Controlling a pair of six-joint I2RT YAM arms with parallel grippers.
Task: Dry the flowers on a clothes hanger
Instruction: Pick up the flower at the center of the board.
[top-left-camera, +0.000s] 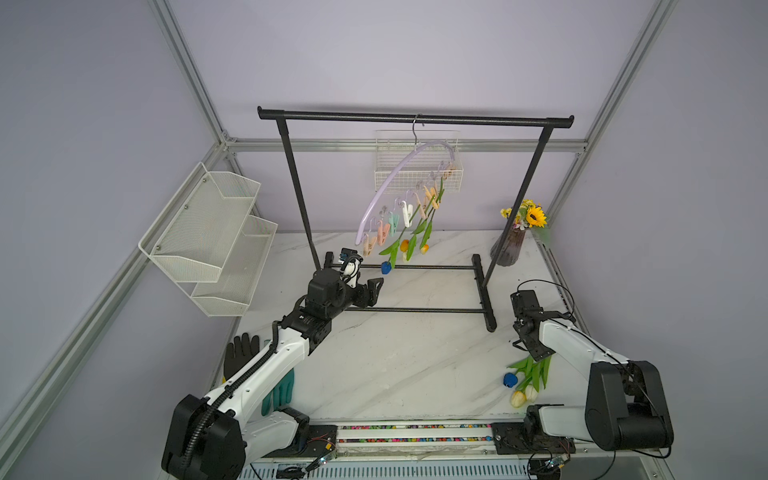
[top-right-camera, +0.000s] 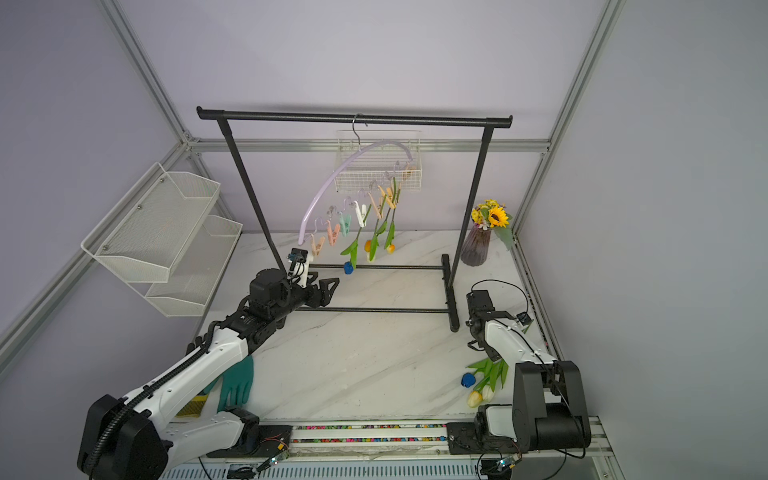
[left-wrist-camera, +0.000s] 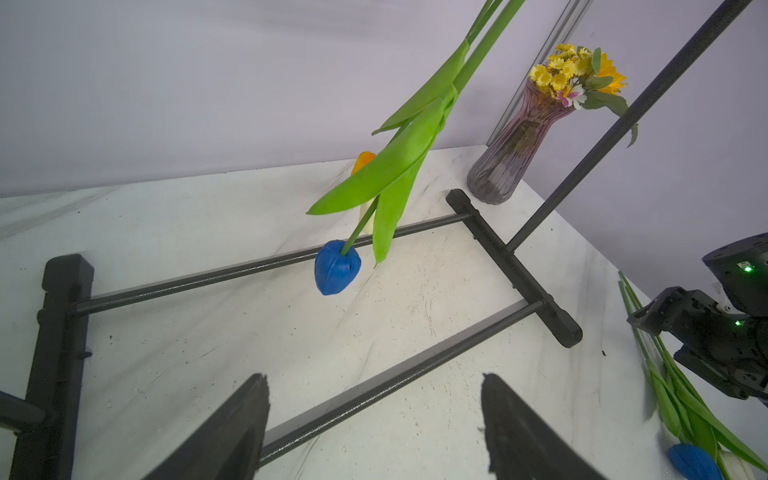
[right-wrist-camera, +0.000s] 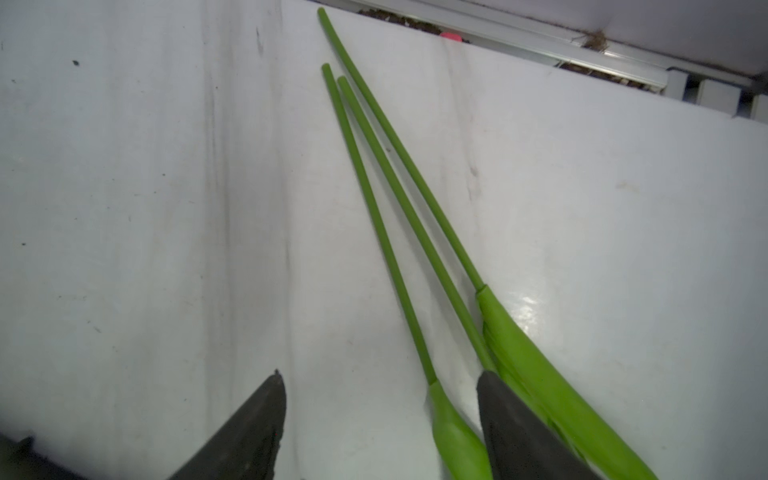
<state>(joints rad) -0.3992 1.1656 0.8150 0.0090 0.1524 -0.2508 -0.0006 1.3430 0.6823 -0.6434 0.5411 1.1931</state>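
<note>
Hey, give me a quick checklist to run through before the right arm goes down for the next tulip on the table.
1. Right tool open and empty: ok.
2. Only one stem between its jaws: not ok; one stem lies between them, but a second stem disappears under a finger.
3. Left tool open and empty: ok.
4. Free clothespins on the clothes hanger: ok, at its near end.
5. Hanger hooked over the rack: ok, hanging about level.

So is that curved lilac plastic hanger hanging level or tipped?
About level: the lilac plastic hanger is turned on its hook, one end toward the front, the other toward the back wall.
</note>
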